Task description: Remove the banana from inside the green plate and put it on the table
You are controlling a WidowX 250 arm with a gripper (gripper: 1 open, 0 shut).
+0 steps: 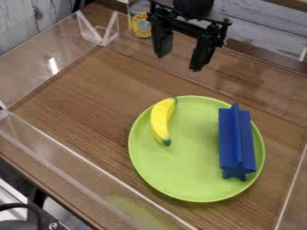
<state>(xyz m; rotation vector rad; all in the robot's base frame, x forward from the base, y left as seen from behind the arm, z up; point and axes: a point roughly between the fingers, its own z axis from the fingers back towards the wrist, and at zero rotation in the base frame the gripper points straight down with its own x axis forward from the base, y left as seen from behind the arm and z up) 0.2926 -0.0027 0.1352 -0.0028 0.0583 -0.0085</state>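
The table (84, 99) takes up basically the whole frame, brown wood grain running diagonally, with clear acrylic walls (54, 36) standing along its edges, so it looks like a shallow see-through box. You can see the walls best along the upper left and the lower left, where they catch some glare.

Next biggest is the green plate (198, 175), a big round lime-green disc with a shallow rim, sitting flat on the table in the lower right part of the frame. Its right edge comes close to the right-hand wall.

Up at the top centre is the gripper (180, 51), black, pointing straight down, hanging in the air above the bare wood, well apart from the plate and not touching anything. Its two fingers (200, 54) stand spread wide with nothing between them, so it's open and empty. There's something yellowish (142, 22) behind it near the top edge, too small to tell what.

On the right side of the plate lies a long blue block (236, 141), running roughly top to bottom in the picture.

Smallest is the banana (163, 120), a little curved yellow toy with dark tips. It's lying inside the plate on the left half, near the upper-left rim, well apart from the blue block, so not on the table yet
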